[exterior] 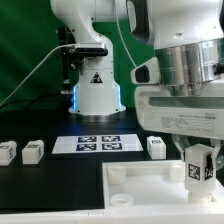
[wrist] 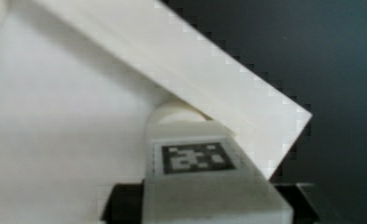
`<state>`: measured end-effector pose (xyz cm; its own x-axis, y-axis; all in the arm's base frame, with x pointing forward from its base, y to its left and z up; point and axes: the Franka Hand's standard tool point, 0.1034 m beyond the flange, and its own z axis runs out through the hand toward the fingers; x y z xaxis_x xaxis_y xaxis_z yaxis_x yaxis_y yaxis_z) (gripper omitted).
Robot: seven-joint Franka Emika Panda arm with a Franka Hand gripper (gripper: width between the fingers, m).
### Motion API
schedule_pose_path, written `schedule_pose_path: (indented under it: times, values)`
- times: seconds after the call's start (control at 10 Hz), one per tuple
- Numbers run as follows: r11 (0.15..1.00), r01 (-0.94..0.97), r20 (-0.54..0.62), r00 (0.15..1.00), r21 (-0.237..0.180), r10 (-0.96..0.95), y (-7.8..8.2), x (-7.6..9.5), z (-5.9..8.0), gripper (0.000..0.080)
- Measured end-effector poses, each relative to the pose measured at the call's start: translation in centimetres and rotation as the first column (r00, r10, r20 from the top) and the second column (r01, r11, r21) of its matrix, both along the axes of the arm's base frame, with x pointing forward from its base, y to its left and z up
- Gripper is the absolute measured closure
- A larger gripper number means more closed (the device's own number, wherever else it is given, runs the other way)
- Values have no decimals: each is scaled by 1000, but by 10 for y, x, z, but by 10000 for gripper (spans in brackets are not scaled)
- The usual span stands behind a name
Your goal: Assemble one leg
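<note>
My gripper (exterior: 198,170) is shut on a leg (exterior: 197,168), a small white block with a black-and-white marker on its face. It holds the leg upright over the near right corner of the large flat white panel (exterior: 140,185). In the wrist view the leg (wrist: 201,165) sits between my two dark fingers (wrist: 127,202), with the panel's angled corner (wrist: 198,70) right behind it. Three more legs lie on the table: two at the exterior view's left (exterior: 7,152) (exterior: 32,151) and one right of the marker board (exterior: 157,146).
The marker board (exterior: 100,143) lies flat behind the panel. The arm's white base (exterior: 96,92) stands at the back, with cables running off to the exterior view's left. A black cloth covers the table.
</note>
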<state>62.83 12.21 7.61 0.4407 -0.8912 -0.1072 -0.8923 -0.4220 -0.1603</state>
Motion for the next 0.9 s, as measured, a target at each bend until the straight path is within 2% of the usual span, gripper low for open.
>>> schedule_pose_path:
  times: [0.1,0.3,0.5,0.6,0.7,0.8,0.9]
  values:
    - [999,44,-10,999,15,-44,1,0,0,500]
    - [957,283,-66,958,63,-279,9,-2,0,500]
    - [827,552,-128,832,104,-539,12,-1,-1,500]
    - [869,484,-108,874,105,-474,12,-1,-1,503]
    - [887,450,-98,892,105,-441,13,-1,-1,417]
    - [885,452,-100,891,106,-443,13,-1,-1,280]
    - [951,293,-67,955,95,-288,14,-3,-1,280]
